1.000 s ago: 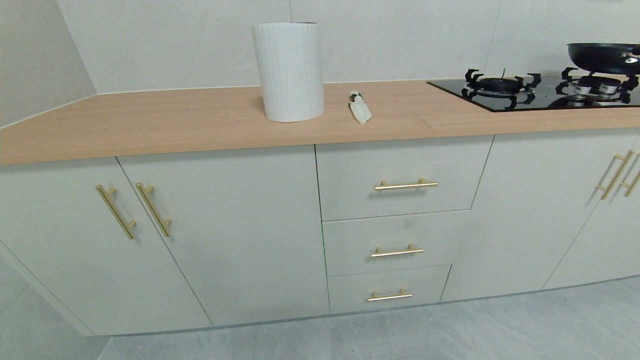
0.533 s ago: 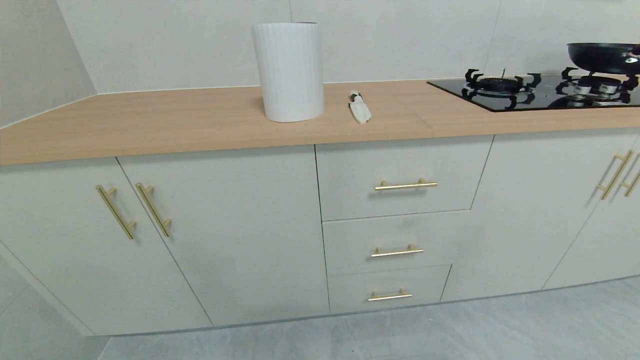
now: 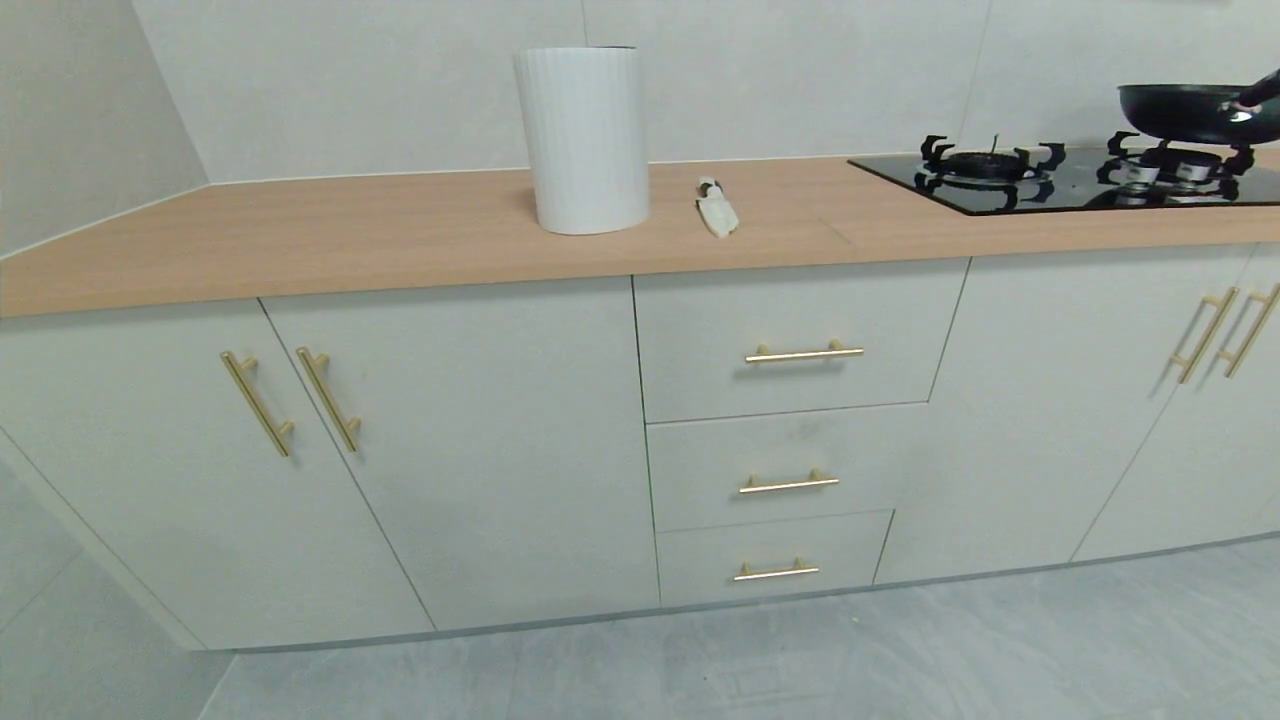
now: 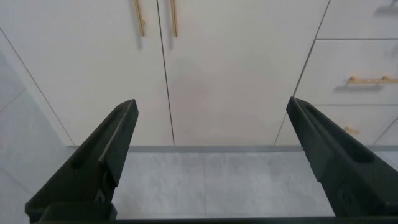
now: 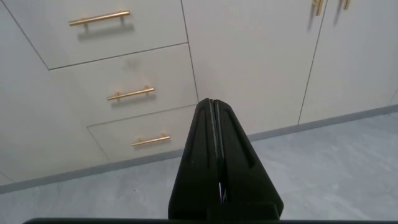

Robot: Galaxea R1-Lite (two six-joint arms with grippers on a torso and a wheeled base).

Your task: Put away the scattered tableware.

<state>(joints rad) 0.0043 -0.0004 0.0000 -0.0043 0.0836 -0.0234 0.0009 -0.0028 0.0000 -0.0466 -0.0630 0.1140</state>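
- While the pale utensil (image 3: 717, 210) lies flat on the wooden surface (image 3: 350, 230), just beside the ribbed white canister (image 3: 584, 140), we judge it an awkward pick. Low and thin, it could skid toward the front edge, or an arm could knock the canister.
- Its long axis runs from the wall toward the front edge, broader end nearest that edge.
- Our left gripper (image 4: 211, 107) hangs before the cabinet doors (image 4: 205, 62), jaws wide apart; our right gripper (image 5: 213, 106), before the drawers (image 5: 118, 56), has its jaws pressed together.

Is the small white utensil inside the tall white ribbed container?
No, the small white utensil lies on the wooden countertop beside the tall white ribbed container, apart from it.
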